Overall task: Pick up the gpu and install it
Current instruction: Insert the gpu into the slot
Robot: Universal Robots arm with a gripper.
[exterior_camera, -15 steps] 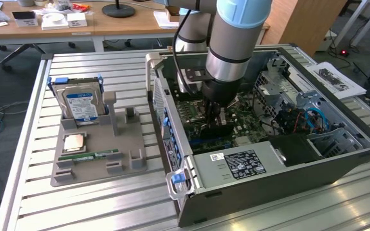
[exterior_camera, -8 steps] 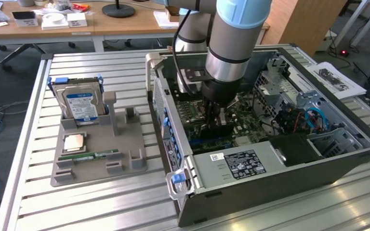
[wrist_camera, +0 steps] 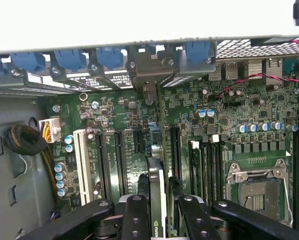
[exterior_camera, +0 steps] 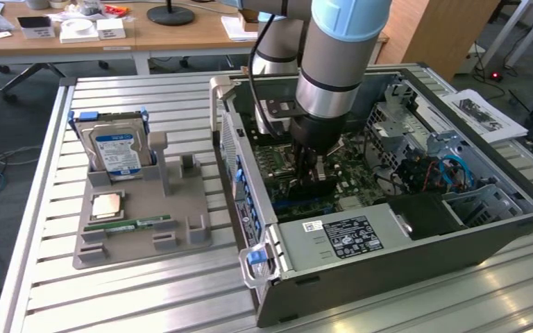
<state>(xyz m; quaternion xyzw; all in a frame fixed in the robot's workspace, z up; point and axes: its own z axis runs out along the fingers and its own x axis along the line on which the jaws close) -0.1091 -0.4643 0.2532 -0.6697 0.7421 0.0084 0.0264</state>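
Arm: your Universal Robots arm (exterior_camera: pixel 336 62) reaches down from the top centre of the exterior view into the open computer case (exterior_camera: pixel 405 229), which lies on its side across the right half of the frame.

Gripper: your gripper (wrist_camera: pixel 158 210) sits low over the motherboard; in the exterior view you find it at frame centre (exterior_camera: pixel 315 182).

Fingers: you see the black fingers (wrist_camera: pixel 134 215) at the lower edge of the wrist view, closed narrowly on the gpu, one on each face of the card.

Gpu: the gpu (wrist_camera: pixel 157 195) stands on edge between the fingers, lower centre of the wrist view, a thin dark card with a silvery edge. It is lined up with the long black expansion slots (wrist_camera: pixel 118 160); whether it is seated you cannot tell.

Motherboard: the green motherboard (wrist_camera: pixel 224 115) spans the middle of the wrist view, with the empty CPU socket (wrist_camera: pixel 257 192) at lower right and a white slot (wrist_camera: pixel 80 165) at left.

Blue clips: a row of blue clips (wrist_camera: pixel 69 59) runs along the case edge at upper left of the wrist view.

Holder tray: the grey holder tray (exterior_camera: pixel 137 222) lies on the slatted tabletop (exterior_camera: pixel 109 298) at left of the exterior view.

Hard drive: the blue-labelled hard drive (exterior_camera: pixel 119 151) stands upright at the tray's upper end.

RAM stick: the green RAM stick (exterior_camera: pixel 137 225) lies flat lower on the tray.
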